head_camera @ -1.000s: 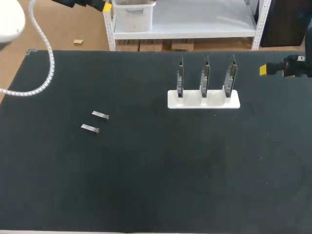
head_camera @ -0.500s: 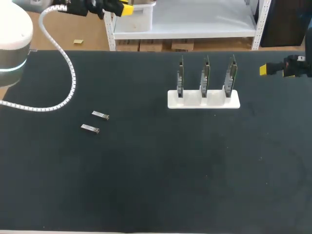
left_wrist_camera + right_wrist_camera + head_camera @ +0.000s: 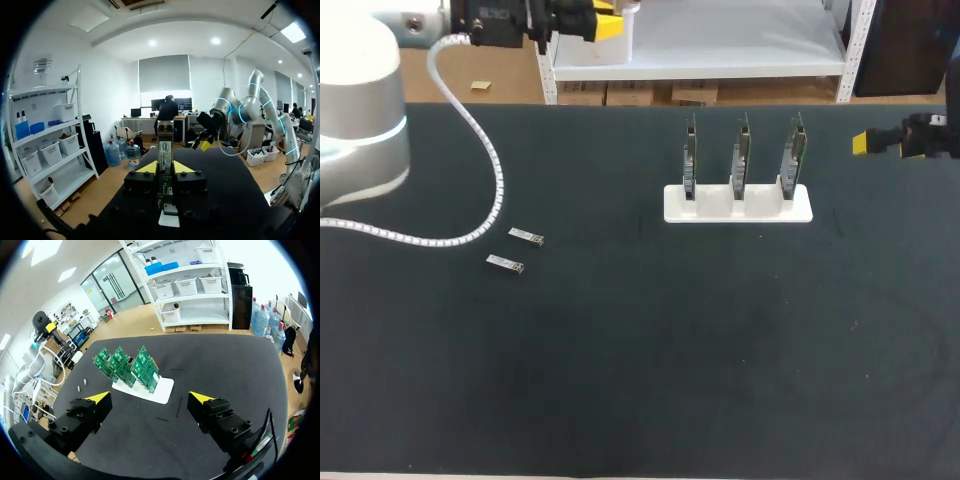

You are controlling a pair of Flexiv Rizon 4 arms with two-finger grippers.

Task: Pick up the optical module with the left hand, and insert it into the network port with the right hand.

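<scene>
Two small silver optical modules lie on the black table, one (image 3: 526, 236) just behind the other (image 3: 505, 264). My left gripper (image 3: 598, 20) hangs high over the table's far left edge, well away from them. In the left wrist view its yellow tips (image 3: 165, 167) stand a narrow gap apart with a silver module held. Through the gap shows the white stand (image 3: 169, 219), seen end-on. The stand (image 3: 738, 205) holds three upright green boards (image 3: 741, 155). My right gripper (image 3: 868, 143) is at the table's right edge, wide open (image 3: 151, 399) and empty, facing the boards (image 3: 127, 365).
The left arm's white corrugated cable (image 3: 485, 170) droops onto the table close behind the modules. The black table top (image 3: 670, 350) stretches bare in front of the stand and modules. My right gripper (image 3: 205, 145) shows far beyond the stand in the left wrist view.
My left arm has swung in from the upper left, its gripper moving right along the far edge, and its cable has slid toward the modules. The right arm, modules and stand have not moved.
</scene>
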